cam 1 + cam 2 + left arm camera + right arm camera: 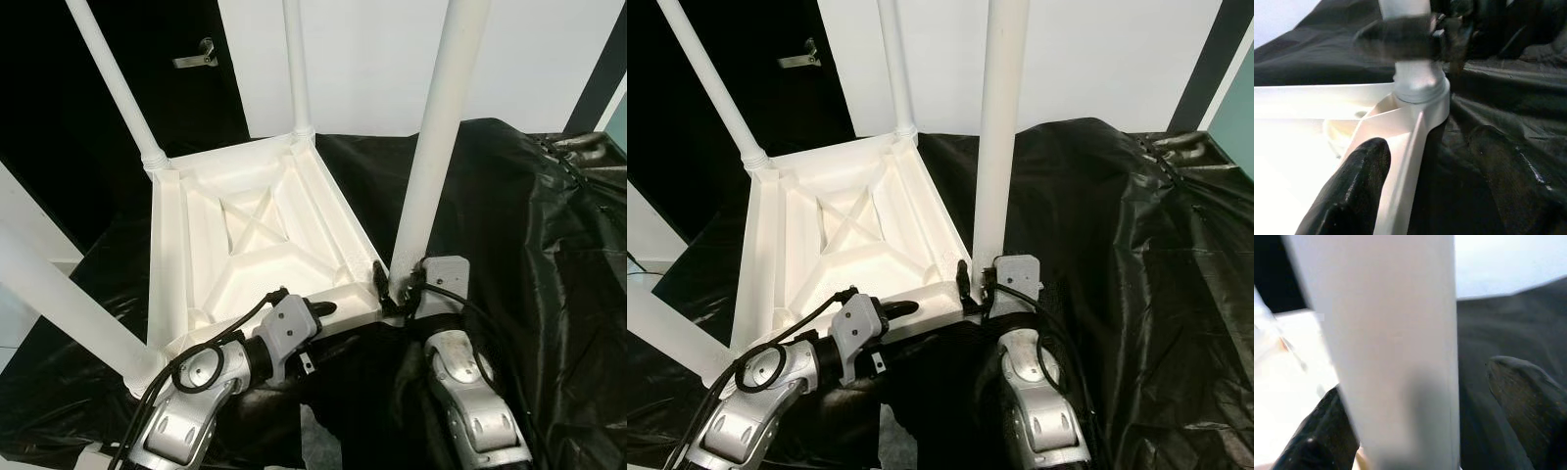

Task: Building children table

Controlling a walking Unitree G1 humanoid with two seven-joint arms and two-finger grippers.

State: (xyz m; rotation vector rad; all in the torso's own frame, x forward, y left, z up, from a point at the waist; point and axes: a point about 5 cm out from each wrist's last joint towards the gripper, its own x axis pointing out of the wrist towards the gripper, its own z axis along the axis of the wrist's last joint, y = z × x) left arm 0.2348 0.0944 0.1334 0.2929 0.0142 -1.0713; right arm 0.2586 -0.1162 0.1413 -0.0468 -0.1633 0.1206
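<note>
1. We see the children's table [245,235] upside down at frame centre on black sheeting [549,294], four white legs standing up.
2. Near leg [431,147], centre right: the right claw [400,292] is open around its base; we judge it is being seated.
3. Left claw [1425,196]: released, its fingers straddle the table's near rim beside that corner.

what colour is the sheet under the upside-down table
Black and glossy; the sheet under the white table shows best in the left eye view.
</note>
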